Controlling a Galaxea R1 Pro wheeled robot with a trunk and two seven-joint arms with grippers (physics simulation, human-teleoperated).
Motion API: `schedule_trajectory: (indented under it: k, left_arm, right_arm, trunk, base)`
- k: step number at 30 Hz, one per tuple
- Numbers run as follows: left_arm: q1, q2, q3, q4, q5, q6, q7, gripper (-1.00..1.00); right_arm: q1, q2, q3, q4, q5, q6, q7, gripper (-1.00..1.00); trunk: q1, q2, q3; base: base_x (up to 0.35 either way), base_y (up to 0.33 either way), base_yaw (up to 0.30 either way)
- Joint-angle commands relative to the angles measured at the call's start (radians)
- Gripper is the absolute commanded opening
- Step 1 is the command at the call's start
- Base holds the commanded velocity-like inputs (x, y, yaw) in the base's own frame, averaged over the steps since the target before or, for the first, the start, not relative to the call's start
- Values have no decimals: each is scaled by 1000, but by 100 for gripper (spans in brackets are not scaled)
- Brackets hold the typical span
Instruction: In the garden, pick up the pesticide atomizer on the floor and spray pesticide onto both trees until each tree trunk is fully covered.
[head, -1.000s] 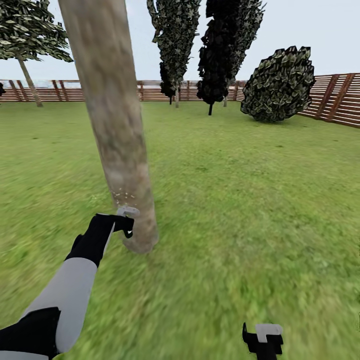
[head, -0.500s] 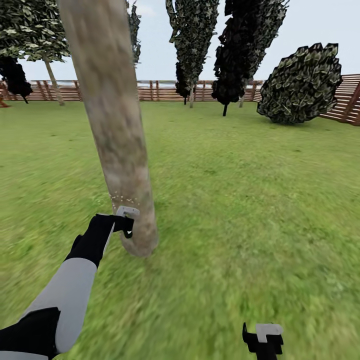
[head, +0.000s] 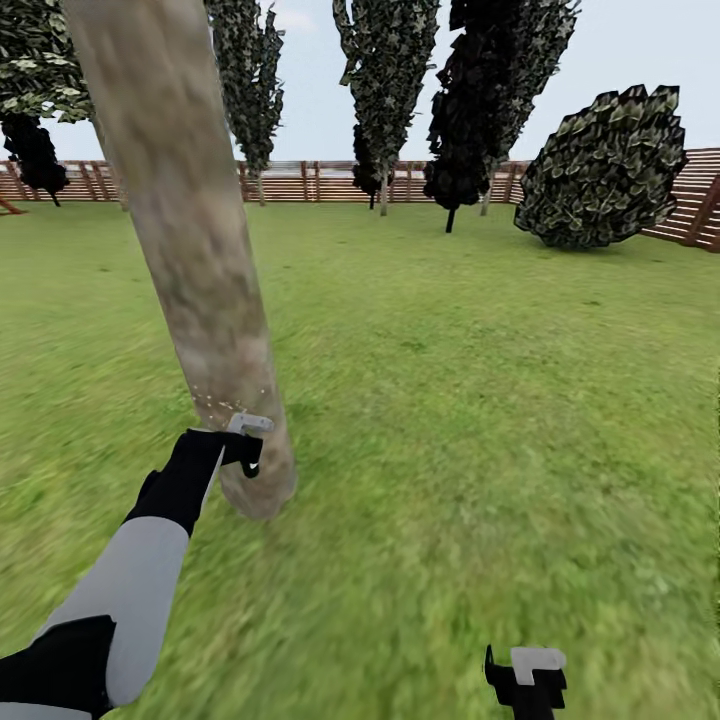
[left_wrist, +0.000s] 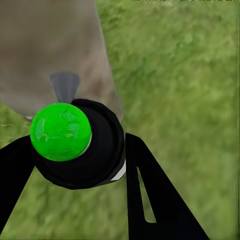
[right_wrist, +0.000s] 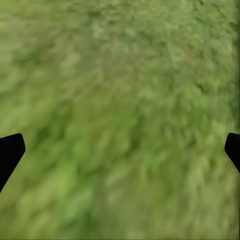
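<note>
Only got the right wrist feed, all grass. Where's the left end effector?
Observer: Head view has the left end effector low beside the tree trunk, near its base.
Operator: Holding anything?
Observer: Left wrist view: its fingers clamp the atomizer, black body, green cap, grey nozzle toward the trunk.
Operator: Spray coming out?
Observer: Pale pesticide specks dot the bark just above the end effector.

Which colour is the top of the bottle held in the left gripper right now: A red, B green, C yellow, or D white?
B: in the left wrist view the left gripper is shut on the black pesticide atomizer, whose round top shows bright green, close to the tree trunk.
</note>
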Motion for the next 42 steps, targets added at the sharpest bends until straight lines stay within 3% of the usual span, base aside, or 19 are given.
schedule_trajectory:
  k: [1, 8, 12, 14, 17, 18, 19, 21, 24, 28, 31, 36, 38, 39, 42]
  left_arm:
    - [0, 1, 0, 0, 1, 0, 0, -100]
    - [0, -1, 0, 0, 1, 0, 1, -100]
    - [6, 8, 0, 6, 3, -1, 66, -100]
    - [19, 12, -1, 8, 6, -4, 77, -100]
    - [25, -1, 0, 12, 13, -9, 80, -100]
    - [26, -2, 2, 21, 31, -11, 80, -100]
    - [29, 3, 11, 27, 51, -12, 80, -100]
    - [58, 33, 69, 29, 81, -19, 80, -100]
    - [96, 80, 116, 32, 88, -71, 79, -100]
    - [137, 76, 118, 46, 91, -113, 85, -100]
    - [153, 80, 123, 109, 88, -182, 86, -100]
    - [156, 134, 125, 119, 87, -199, 98, -100]
    - [157, 132, 120, 119, 86, -202, 138, -100]
    - [163, 124, 119, 123, 90, -205, 188, -100]
    - [168, 82, 118, 148, 93, -208, 214, -100]
  right_arm:
    - [0, 0, 0, 0, 0, 0, 0, 100]
    - [0, 0, 0, 0, 0, 0, 0, 100]
    - [0, 0, 0, 0, 0, 0, 0, 100]
    - [0, 0, 0, 0, 0, 0, 0, 100]
    - [0, 0, 0, 0, 0, 0, 0, 100]
    - [0, 0, 0, 0, 0, 0, 0, 100]
    - [0, 0, 0, 0, 0, 0, 0, 100]
    - [0, 0, 1, 0, 0, 0, 0, 100]
    - [0, 0, 1, 0, 0, 0, 0, 100]
    - [0, 0, 1, 0, 0, 0, 0, 100]
    - [0, 0, 2, 1, 0, 0, 0, 100]
    - [0, 0, 3, 2, 0, 0, 0, 100]
    - [0, 0, 3, 2, 0, 0, 0, 100]
    - [0, 1, 3, 2, 0, 0, 0, 100]
    - [0, 0, 3, 2, 0, 0, 0, 100]
  trunk:
    - [0, 0, 0]
    - [0, 0, 0]
    - [0, 0, 0]
    - [0, 0, 0]
    - [0, 0, 0]
    - [0, 0, 0]
    - [0, 0, 0]
    - [0, 0, 0]
    - [0, 0, 0]
    - [0, 0, 0]
    - [0, 0, 0]
    - [0, 0, 0]
    - [0, 0, 0]
    - [0, 0, 0]
    - [0, 0, 0]
  base:
    - [0, -274, 153]
    - [0, -274, 258]
    - [0, -274, 278]
    - [0, -274, 248]
    - [0, -274, 68]
    - [0, -274, 15]
    - [0, -274, 8]
    - [0, -274, 3]
    - [0, -274, 1]
    - [5, -274, 0]
    - [223, -176, 0]
    - [302, -22, 0]
    - [89, -1, 36]
    - [23, 0, 204]
    - [7, 0, 255]
